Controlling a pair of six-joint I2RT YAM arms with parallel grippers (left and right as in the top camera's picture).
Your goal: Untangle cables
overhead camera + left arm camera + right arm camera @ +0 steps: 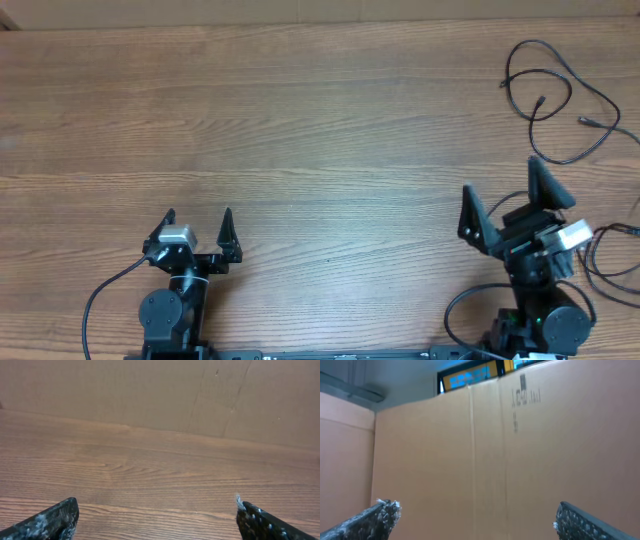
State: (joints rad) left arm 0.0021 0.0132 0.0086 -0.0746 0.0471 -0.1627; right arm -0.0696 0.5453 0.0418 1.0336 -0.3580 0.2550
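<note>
Thin black cables (558, 100) lie in loose loops at the table's far right, with small plug ends inside and beside the loops. My right gripper (500, 185) stands open below them, tilted upward, nothing between its fingers. In the right wrist view the right gripper (476, 512) faces only the cardboard wall; the cables are out of that view. My left gripper (198, 216) is open near the front left, far from the cables. The left wrist view shows the left gripper (156, 510) open over bare wood.
A cardboard wall (150, 395) stands along the table's far edge. Thicker black arm wires (610, 260) trail beside the right arm's base, and one curves left of the left arm (95, 300).
</note>
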